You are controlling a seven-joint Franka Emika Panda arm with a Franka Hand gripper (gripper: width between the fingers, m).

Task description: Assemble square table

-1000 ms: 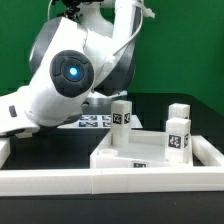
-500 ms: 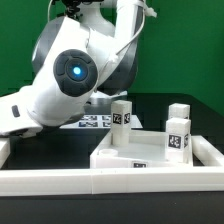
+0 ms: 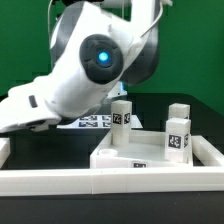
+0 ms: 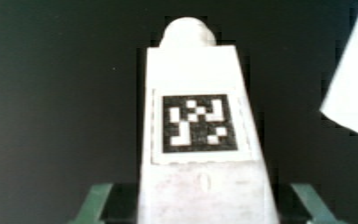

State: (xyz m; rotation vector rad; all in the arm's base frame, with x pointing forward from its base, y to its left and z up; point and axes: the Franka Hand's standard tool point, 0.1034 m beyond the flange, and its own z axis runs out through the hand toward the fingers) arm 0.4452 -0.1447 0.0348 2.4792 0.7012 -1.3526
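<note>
1. At the exterior view's left, the white arm (image 3: 85,75) bulks over the dark table (image 3: 60,140) and hides its own end effector from where I stand. The wrist view shows it: the end effector (image 4: 197,200) is pinching a white leg (image 4: 197,120), one dark finger (image 4: 101,203) on either side of the leg's lower part.
2. The held leg is a long white block with a rounded tip and a black-and-white tag on its flat face. It points away from the wrist over the dark table surface.
3. Behind the arm, the marker board (image 3: 92,122) lies flat on the table.
4. Toward the exterior view's right sits the square tabletop (image 3: 150,155), a white slab with a raised rim and a small tag on its near edge. Three legs stand upright on it, one toward the back left (image 3: 122,113) and two at the right (image 3: 178,135).
5. White barrier rails (image 3: 110,180) run along the front.
6. Risks, as I judge them: smooth plastic gripped low could slip or pivot as the arm swings. A wide swing could also knock the standing legs over. If the leg tilts in the grip, its tip may miss the tabletop socket.
</note>
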